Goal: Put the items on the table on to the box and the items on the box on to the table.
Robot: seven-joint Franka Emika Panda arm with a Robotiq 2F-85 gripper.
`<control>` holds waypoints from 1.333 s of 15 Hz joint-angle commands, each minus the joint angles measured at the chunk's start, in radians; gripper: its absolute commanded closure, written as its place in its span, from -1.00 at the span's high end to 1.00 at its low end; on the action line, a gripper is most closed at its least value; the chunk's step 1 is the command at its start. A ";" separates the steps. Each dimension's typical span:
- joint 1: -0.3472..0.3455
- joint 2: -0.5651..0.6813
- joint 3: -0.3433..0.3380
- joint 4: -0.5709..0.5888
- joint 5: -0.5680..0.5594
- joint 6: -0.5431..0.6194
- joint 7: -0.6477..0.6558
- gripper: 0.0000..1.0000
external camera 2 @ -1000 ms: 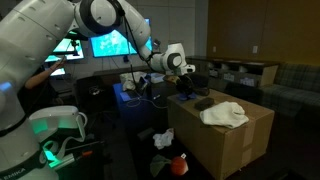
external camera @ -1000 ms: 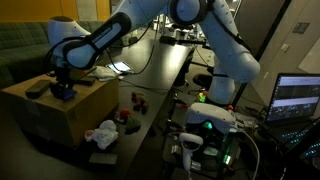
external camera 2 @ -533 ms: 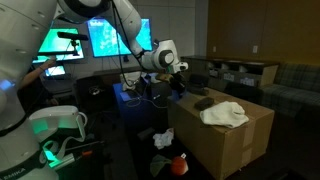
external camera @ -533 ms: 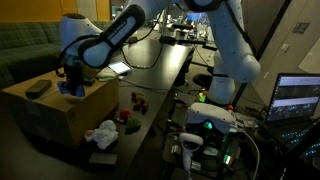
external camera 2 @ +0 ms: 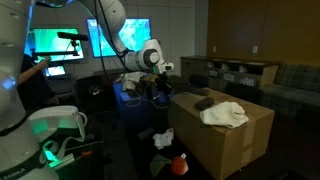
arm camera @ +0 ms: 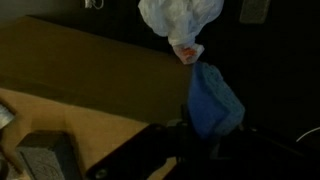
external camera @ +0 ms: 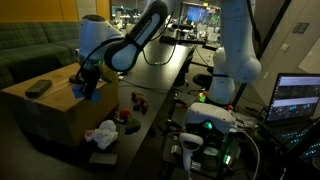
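My gripper (external camera: 88, 91) is shut on a blue soft item (external camera: 90, 88) and hangs at the edge of the brown box (external camera: 50, 115), on the side facing the dark table (external camera: 160, 75). The other exterior view shows the gripper (external camera 2: 165, 90) just off the box (external camera 2: 225, 145). In the wrist view the blue item (arm camera: 213, 100) sticks out from the gripper (arm camera: 205, 140) over the box's edge (arm camera: 80, 70). A black flat item (external camera: 37, 89) and a white cloth (external camera 2: 225, 114) lie on the box top.
On the table beside the box lie a crumpled white plastic bag (external camera: 103, 132) and small red items (external camera: 137, 100). A robot base with green light (external camera: 205, 125) and a laptop (external camera: 298, 97) stand nearby. Monitors (external camera 2: 60, 42) glow behind.
The gripper shut on the blue item on the box top, then carried it across to the box's edge toward the table.
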 commanded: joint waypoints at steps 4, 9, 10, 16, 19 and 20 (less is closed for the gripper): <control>0.049 -0.129 0.049 -0.207 -0.032 0.040 0.149 -0.82; 0.053 -0.090 0.114 -0.276 0.000 0.079 0.176 -0.82; 0.056 -0.073 0.116 -0.285 -0.003 0.090 0.182 -0.82; 0.067 0.083 0.099 -0.275 0.020 0.204 0.146 -0.82; 0.077 0.176 0.077 -0.239 0.045 0.263 0.116 -0.82; 0.073 0.205 0.077 -0.225 0.060 0.278 0.097 -0.82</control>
